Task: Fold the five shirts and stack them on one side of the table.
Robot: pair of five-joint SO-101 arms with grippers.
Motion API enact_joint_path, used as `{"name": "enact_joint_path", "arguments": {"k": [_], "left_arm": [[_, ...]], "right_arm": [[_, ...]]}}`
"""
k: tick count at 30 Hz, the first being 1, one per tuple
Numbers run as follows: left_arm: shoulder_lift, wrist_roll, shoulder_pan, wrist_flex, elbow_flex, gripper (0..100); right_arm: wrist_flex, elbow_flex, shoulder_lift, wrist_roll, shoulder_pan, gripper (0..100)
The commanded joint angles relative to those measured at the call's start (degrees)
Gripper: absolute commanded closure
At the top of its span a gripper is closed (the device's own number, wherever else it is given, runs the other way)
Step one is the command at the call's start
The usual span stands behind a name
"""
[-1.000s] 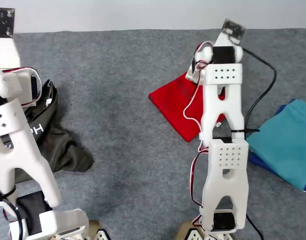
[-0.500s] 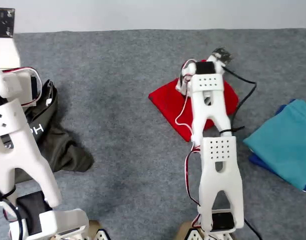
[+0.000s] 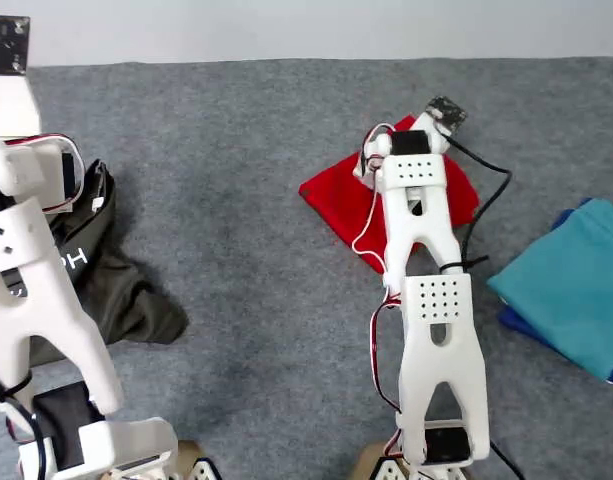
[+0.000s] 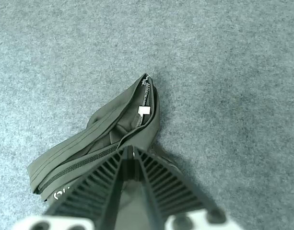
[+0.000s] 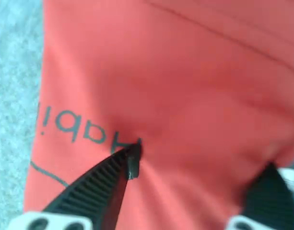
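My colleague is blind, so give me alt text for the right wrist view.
The right gripper is open, its fingers resting on a red shirt with dark lettering, the fabric puckering around one of them. Grey table shows beside the shirt.

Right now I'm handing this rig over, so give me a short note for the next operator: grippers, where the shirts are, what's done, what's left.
Left gripper: shut, tips over the dark olive shirt, which lies crumpled at the table's left side; unclear if it pinches cloth.
Right gripper: open, pressed onto the red shirt mid-table.
Done: teal shirt lies over a blue shirt at the right edge, apparently the stack's start.
Left: fold the red and olive shirts, then stack them.
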State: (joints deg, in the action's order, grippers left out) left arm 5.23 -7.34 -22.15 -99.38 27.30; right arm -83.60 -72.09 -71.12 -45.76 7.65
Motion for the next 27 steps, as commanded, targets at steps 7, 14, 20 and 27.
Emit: {"name": "enact_joint_path", "arguments": {"k": [7,14,20,27], "left_arm": [[2.11,-0.53,-0.44,-1.14,0.13,99],[2.11,-0.53,-0.44,-1.14,0.13,99],[2.20,-0.44,-0.44,-1.14,0.31,99],[2.20,-0.53,-0.44,-1.14,0.31,99]], "right_arm": [[-6.37,-5.71,1.98,3.34,-1.71,99.0],[-19.56,-18.64,5.67,14.24,-4.62,98.8],[-19.21,-18.29,11.30,25.67,-9.27,98.9],[-19.38,-18.20,17.19,30.42,-14.02,98.9]]}}
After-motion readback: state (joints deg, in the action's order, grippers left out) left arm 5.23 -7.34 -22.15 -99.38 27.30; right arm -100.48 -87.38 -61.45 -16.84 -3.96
